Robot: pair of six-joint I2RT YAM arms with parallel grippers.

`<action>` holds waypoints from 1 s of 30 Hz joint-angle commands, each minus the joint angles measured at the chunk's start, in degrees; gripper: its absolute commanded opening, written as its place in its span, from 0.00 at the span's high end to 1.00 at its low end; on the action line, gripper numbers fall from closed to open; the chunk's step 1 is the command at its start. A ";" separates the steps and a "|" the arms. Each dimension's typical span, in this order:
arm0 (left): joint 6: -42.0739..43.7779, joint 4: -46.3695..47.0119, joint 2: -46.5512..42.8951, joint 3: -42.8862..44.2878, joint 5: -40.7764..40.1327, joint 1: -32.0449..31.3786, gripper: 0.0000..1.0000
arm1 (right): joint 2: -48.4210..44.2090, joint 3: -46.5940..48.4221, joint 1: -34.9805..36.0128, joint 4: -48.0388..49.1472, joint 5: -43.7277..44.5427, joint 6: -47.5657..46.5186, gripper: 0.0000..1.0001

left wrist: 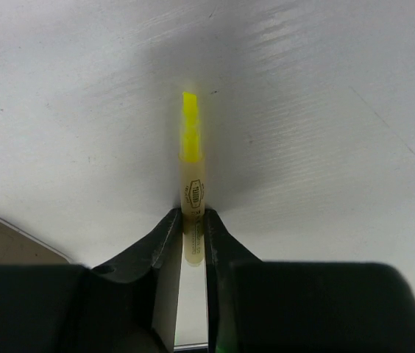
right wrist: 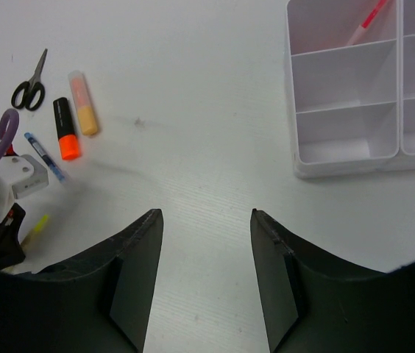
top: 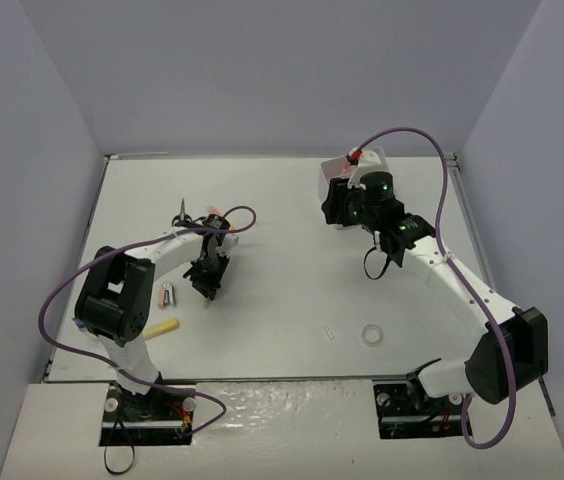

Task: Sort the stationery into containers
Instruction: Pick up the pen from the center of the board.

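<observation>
Currently, my left fingers [left wrist: 162, 246]: clenched on yellow highlighter [left wrist: 193, 184].
My right fingers [right wrist: 130, 268]: released, empty, over surface [right wrist: 193, 88].
Organiser [right wrist: 347, 168]: pink pen [right wrist: 369, 16] in one compartment.
Scissors [right wrist: 29, 84]: on surface.

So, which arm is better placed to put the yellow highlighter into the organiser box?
Left. The left end effector grips the yellow highlighter. The right end effector hangs nearer the white organiser box, but it is open and empty.

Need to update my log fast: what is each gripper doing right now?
Left gripper: closed on the yellow highlighter.
Right gripper: open, holding nothing.
</observation>
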 commanded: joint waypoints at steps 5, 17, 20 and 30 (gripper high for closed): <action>0.57 2.28 -1.27 1.47 1.45 1.50 1.00 | -2.44 1.64 0.14 -12.33 -13.16 1.35 0.52; 9.45 -7.02 -24.59 14.57 7.46 2.48 1.00 | -6.99 -8.40 1.80 -22.43 -15.69 10.84 0.54; 9.65 -9.32 -29.90 16.83 6.94 2.73 1.00 | -7.87 -11.66 5.80 -22.98 -11.48 14.20 0.57; 12.63 -14.84 -40.62 20.40 3.00 2.90 1.00 | -8.11 -18.66 21.68 -23.86 1.05 20.09 0.54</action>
